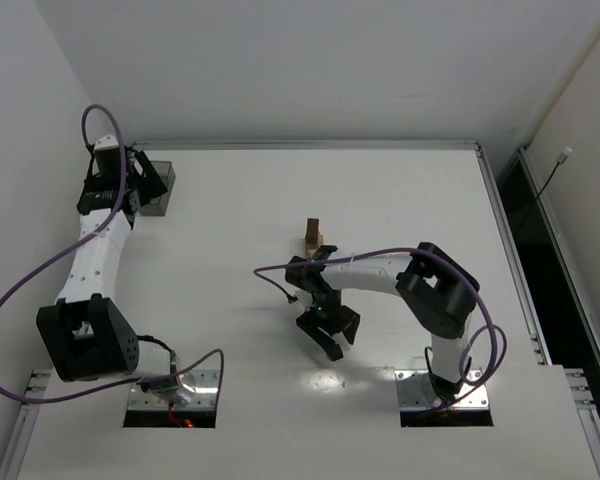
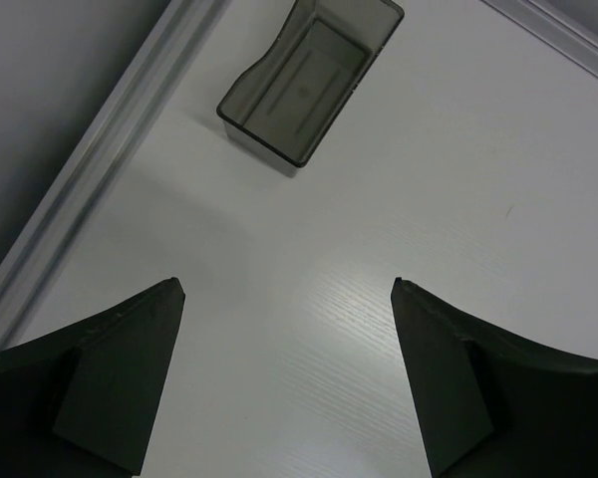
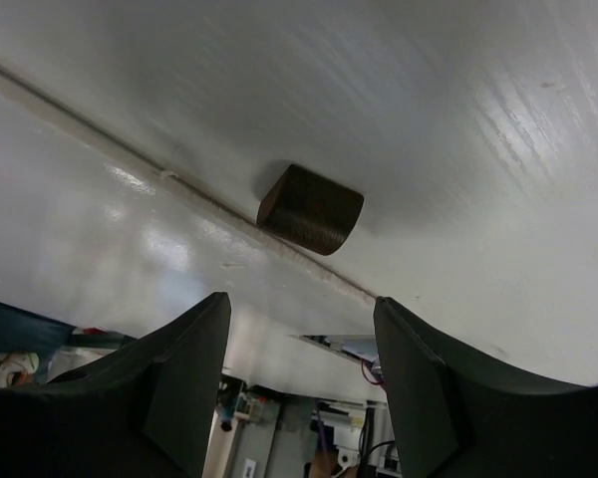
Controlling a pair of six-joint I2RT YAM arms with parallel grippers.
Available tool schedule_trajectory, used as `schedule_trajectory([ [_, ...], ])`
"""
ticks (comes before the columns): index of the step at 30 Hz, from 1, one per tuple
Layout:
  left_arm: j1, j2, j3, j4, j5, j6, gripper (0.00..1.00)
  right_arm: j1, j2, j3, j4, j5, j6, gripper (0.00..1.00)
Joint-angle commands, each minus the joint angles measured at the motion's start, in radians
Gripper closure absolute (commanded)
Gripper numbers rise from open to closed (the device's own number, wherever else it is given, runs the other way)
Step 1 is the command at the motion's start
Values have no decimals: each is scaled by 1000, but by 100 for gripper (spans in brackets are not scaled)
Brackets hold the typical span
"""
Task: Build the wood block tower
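The wood block tower point(image 1: 313, 237) is a short, narrow stack at the table's middle, with a dark brown piece beside a light tan one. My right gripper point(image 1: 328, 337) is open and empty, in front of the tower and apart from it. In the right wrist view the open gripper point(image 3: 299, 299) hangs above a dark brown, round-edged block point(image 3: 311, 209) that lies on the table by a seam. I cannot make out that block in the top view. My left gripper point(image 1: 146, 178) is open and empty at the far left, over bare table in its wrist view point(image 2: 286, 289).
A translucent grey plastic bin point(image 1: 164, 203) stands by the left gripper and looks empty in the left wrist view point(image 2: 309, 85). A metal rail point(image 2: 100, 169) runs along the table's left edge. The near table edge and cut-outs point(image 1: 170, 398) are close to the right gripper.
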Motion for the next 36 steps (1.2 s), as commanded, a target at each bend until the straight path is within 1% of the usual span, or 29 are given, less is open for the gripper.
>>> schedule_trajectory([
  [1,31,-36,-12,47,31,-13,17,1,37,43,-4,10,24,44],
  [7,83,-36,-58,47,52,-13,17,21,77,89,-4,39,68,42],
  [13,123,-36,-58,57,72,5,17,40,132,130,-13,73,111,42],
  [19,175,-27,-47,67,100,5,17,41,150,121,-24,84,131,42],
  [22,198,-18,-47,67,120,5,17,41,160,112,-24,84,131,45],
  [25,217,-18,-38,67,131,5,17,41,170,112,-24,73,131,45],
  [27,229,-18,-38,58,141,5,17,41,170,112,-24,62,131,48],
  [32,258,1,-29,58,155,5,17,41,180,93,-15,51,131,48],
  [35,279,24,-7,58,164,-6,17,41,180,93,-15,42,131,51],
  [36,280,36,2,58,173,-6,17,41,189,93,-15,42,131,54],
])
